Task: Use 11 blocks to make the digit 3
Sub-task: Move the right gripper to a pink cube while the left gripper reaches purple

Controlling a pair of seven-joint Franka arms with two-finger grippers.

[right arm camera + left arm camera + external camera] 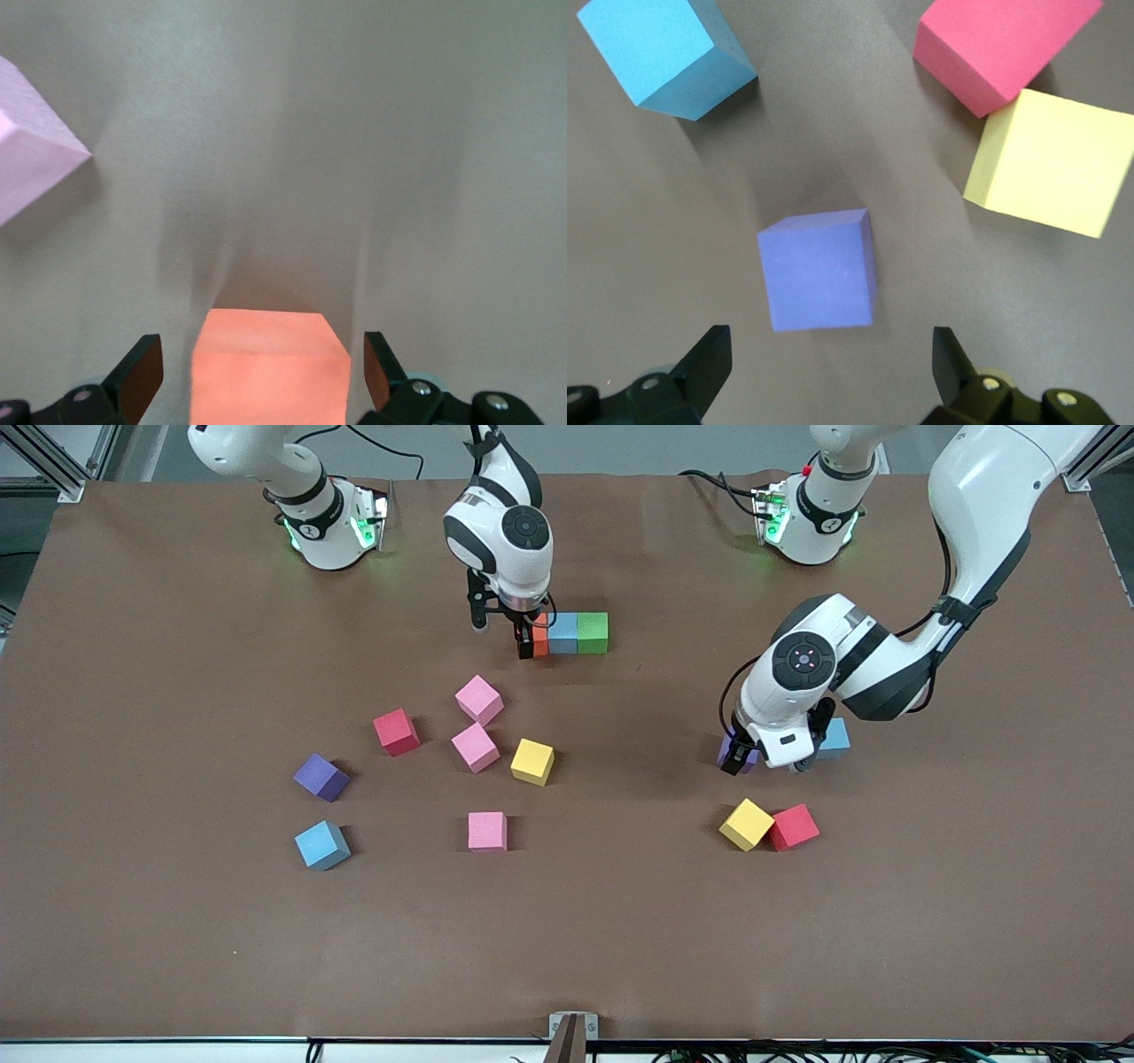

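A row of three blocks lies at mid table toward the robots' bases: orange [541,638], light blue [563,633] and green [593,632], touching side by side. My right gripper [534,636] is down at the orange end. In the right wrist view the gripper [261,350] is open, with the orange block [270,367] between its fingers and a gap on each side. My left gripper [766,764] is low over a purple block [737,753]. In the left wrist view the gripper [830,345] is open, and the purple block [819,270] lies just ahead of its fingertips.
Loose blocks: light blue [833,738] beside the left gripper, yellow [746,824] touching red [794,826] nearer the camera. Toward the right arm's end lie three pink [479,699] [475,747] [487,832], red [396,732], yellow [532,762], purple [321,777] and light blue [322,845].
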